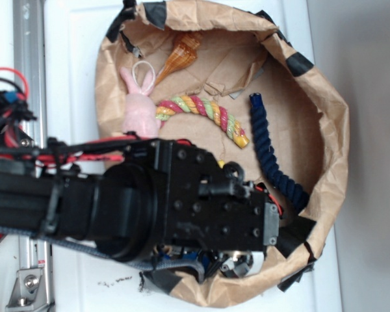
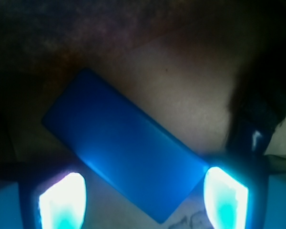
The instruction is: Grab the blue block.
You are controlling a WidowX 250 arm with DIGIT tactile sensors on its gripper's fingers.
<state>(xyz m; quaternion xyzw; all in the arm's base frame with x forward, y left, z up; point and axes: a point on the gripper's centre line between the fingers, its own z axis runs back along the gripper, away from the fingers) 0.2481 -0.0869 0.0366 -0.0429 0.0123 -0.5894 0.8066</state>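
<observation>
Approach: done; claw (image 2: 143,200) released, fingers (image 2: 62,200) straddling the blue block (image 2: 126,148).
Remaining: clench, then lift from paper bag (image 1: 325,162).

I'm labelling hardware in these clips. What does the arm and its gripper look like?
The arm is matte black, built of boxy links with small screw holes and a round motor housing. Red and black cables, partly braided, run along its top edge. In the wrist view the fingers show as two blue-framed pads, glowing white to cyan.
</observation>
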